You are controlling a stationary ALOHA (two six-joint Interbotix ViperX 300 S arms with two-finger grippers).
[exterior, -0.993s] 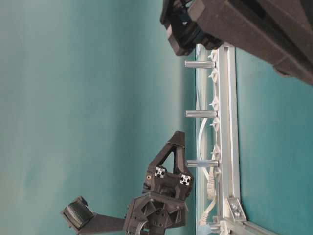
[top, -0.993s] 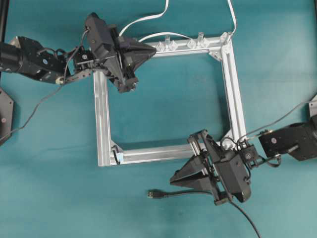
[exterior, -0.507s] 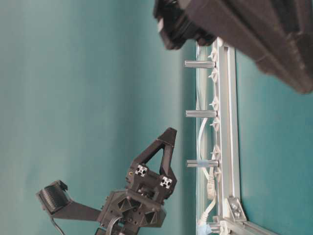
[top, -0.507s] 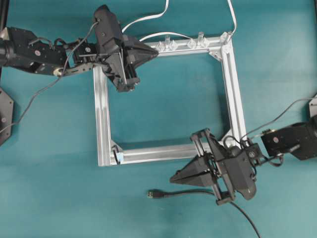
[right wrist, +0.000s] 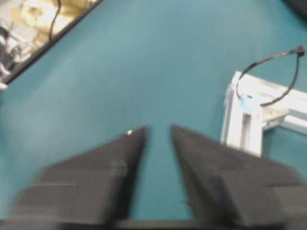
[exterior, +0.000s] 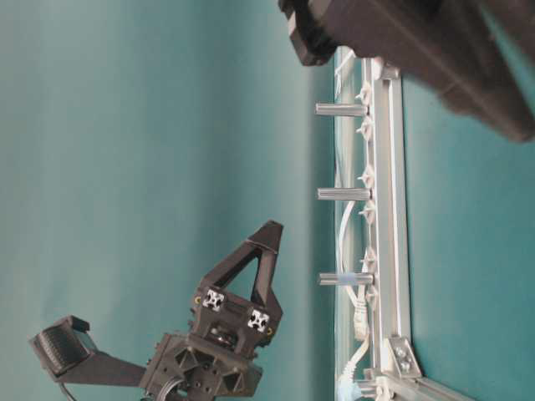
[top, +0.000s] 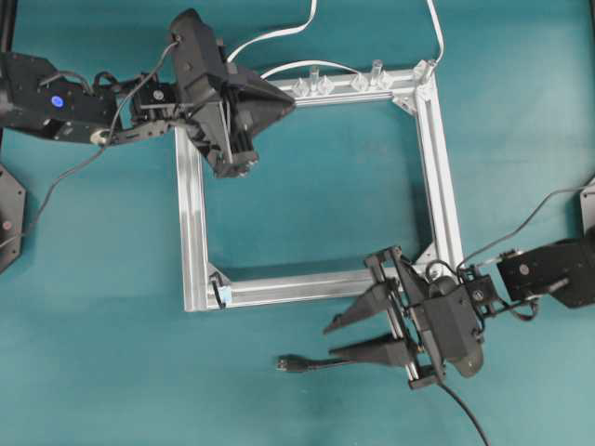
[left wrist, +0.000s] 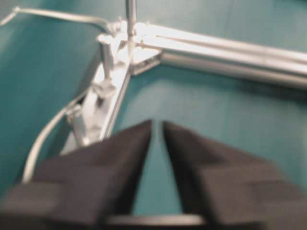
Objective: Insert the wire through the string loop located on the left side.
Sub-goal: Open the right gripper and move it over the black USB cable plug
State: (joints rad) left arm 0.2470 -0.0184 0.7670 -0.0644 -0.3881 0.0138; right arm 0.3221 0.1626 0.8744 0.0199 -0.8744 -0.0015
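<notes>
The wire (top: 367, 360) lies on the teal table below the silver frame (top: 193, 223), its dark plug (top: 286, 363) pointing left. My right gripper (top: 328, 340) stands open just right of the plug, lower finger over the cable, nothing between the fingers. The string loop (top: 219, 294) hangs at the frame's lower-left corner; the right wrist view shows this string loop (right wrist: 254, 63) standing up from the corner, ahead and to the right of the right gripper (right wrist: 158, 128). My left gripper (top: 290, 97) hovers over the frame's top-left corner, open by a narrow gap (left wrist: 157, 123) and empty.
Clear plastic clips (top: 325, 84) and short posts (exterior: 343, 194) line the frame's top rail. White cables (top: 279, 32) run off the top edge near the left gripper. A corner bracket (top: 409, 98) sits at the top right. The right arm's own cable (top: 530, 223) trails right.
Both grippers were shut and now stand open, the right one wider. The right gripper has barely moved. The left gripper has risen a little over the top-left corner.
</notes>
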